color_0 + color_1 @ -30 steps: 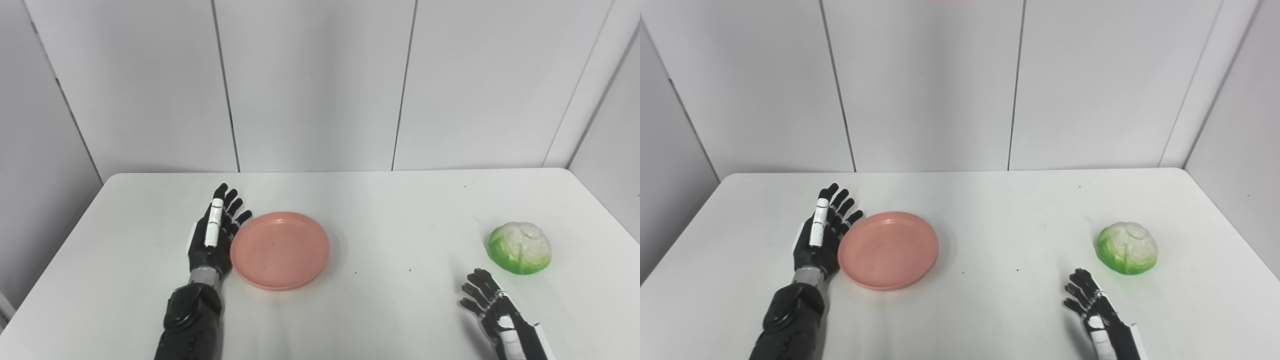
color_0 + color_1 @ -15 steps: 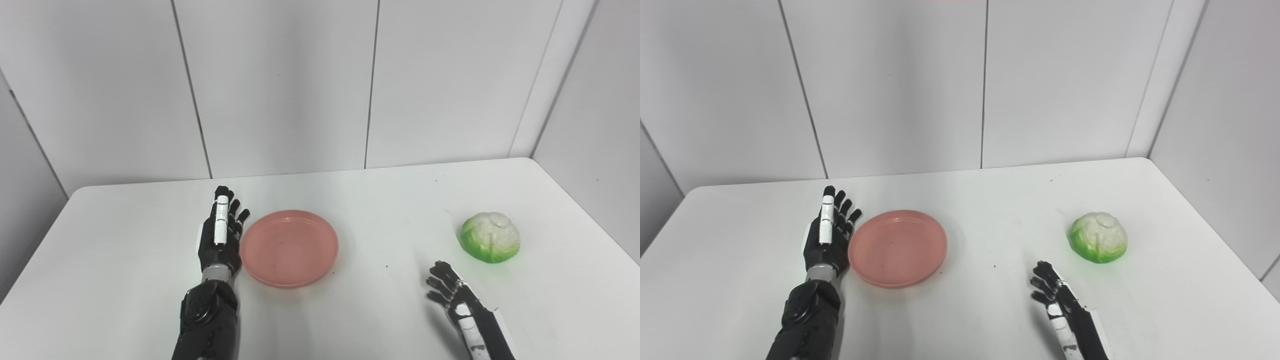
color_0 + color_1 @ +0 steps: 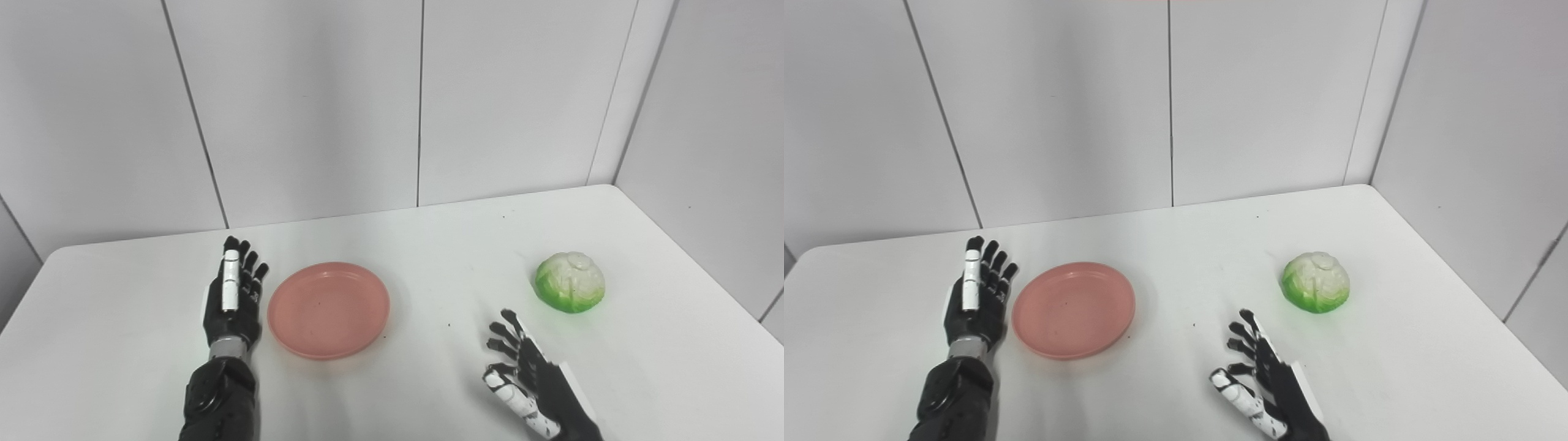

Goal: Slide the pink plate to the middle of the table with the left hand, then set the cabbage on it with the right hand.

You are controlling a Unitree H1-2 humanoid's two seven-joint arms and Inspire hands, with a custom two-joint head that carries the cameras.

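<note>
The pink plate [image 3: 329, 309] lies flat on the white table [image 3: 429, 257], left of centre. My left hand [image 3: 232, 298] stands edge-on just left of the plate with its fingers straight, a narrow gap showing between palm and rim; it is open. The green and white cabbage [image 3: 569, 282] sits on the table at the right. My right hand [image 3: 523, 373] is open near the front edge, fingers spread, below and left of the cabbage and well apart from it.
White wall panels [image 3: 306, 104] rise right behind the table's far edge, and a side wall [image 3: 723, 135] closes off the right. Bare tabletop [image 3: 1188, 294] lies between plate and cabbage.
The camera has swung to the right, shifting the whole picture left. My left hand has come off the plate's rim by a small gap. My right hand has turned and spread, thumb now showing.
</note>
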